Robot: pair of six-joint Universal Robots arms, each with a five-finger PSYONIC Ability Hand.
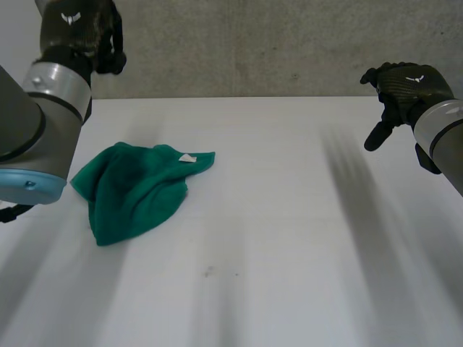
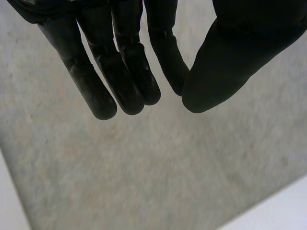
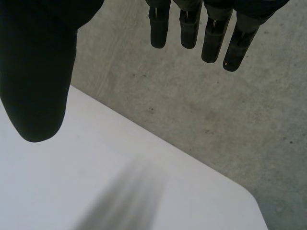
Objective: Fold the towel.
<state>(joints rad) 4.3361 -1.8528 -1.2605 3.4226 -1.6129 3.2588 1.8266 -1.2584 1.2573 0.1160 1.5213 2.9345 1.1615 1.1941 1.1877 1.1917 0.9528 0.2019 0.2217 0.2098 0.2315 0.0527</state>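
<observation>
A green towel [image 1: 137,188] lies crumpled in a heap on the left part of the white table [image 1: 289,231], a small white tag [image 1: 187,157] showing at its far right corner. My left hand [image 1: 79,29] is raised high, behind and above the towel and apart from it. In the left wrist view its fingers [image 2: 120,72] curl in close to the thumb with nothing between them. My right hand [image 1: 405,90] hangs over the table's far right side, far from the towel. Its fingers [image 3: 211,33] are straight and spread from the thumb, holding nothing.
A grey concrete wall [image 1: 275,43] rises behind the table's far edge. The right wrist view looks past the hand at a rounded table corner [image 3: 240,196] and grey wall beyond it.
</observation>
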